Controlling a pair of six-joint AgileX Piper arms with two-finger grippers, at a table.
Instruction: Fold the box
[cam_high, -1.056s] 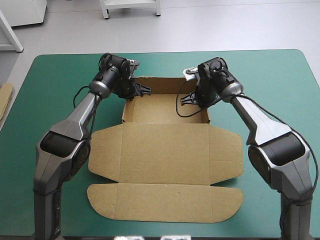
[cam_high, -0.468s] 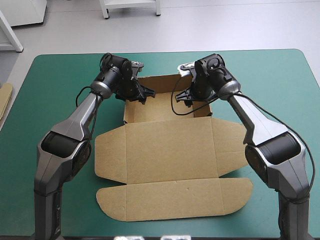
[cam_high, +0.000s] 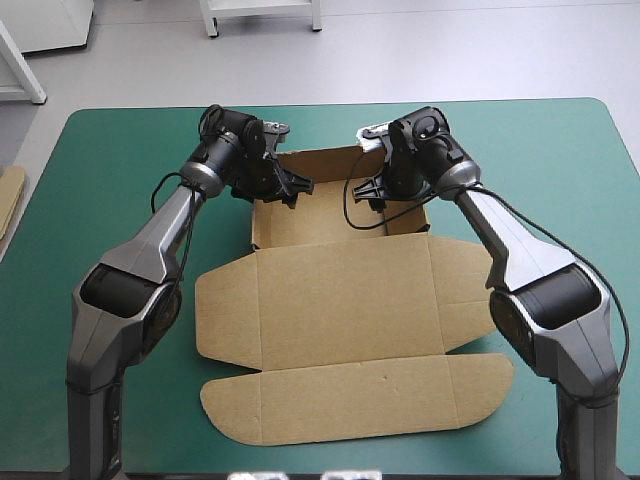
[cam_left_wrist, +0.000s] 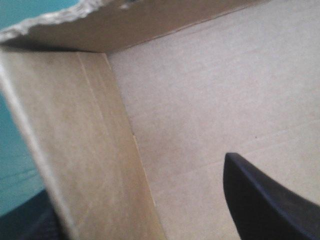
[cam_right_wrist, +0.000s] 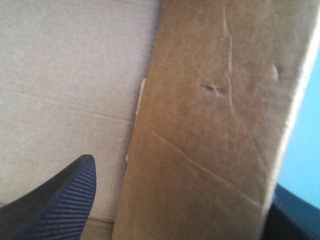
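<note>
The brown box (cam_high: 340, 310) lies mid-table as an open tray (cam_high: 335, 222) at the far end, with walls raised, and its lid and flaps flat toward the near edge. My left gripper (cam_high: 287, 186) is at the tray's far left corner. Its black fingers stand apart astride the left wall (cam_left_wrist: 85, 150), one finger (cam_left_wrist: 265, 200) inside over the floor. My right gripper (cam_high: 372, 190) is at the far right corner. It too is open astride the right wall (cam_right_wrist: 210, 130), one finger (cam_right_wrist: 60, 200) inside. Neither pinches the board.
An edge of more brown board (cam_high: 8, 198) shows at the table's left edge. The teal-green cover (cam_high: 120, 150) lies bare on both sides of the box and along the far edge.
Both grippers were shut earlier and now stand open. The box has slid a little to the right and turned slightly, its lid end swinging right.
</note>
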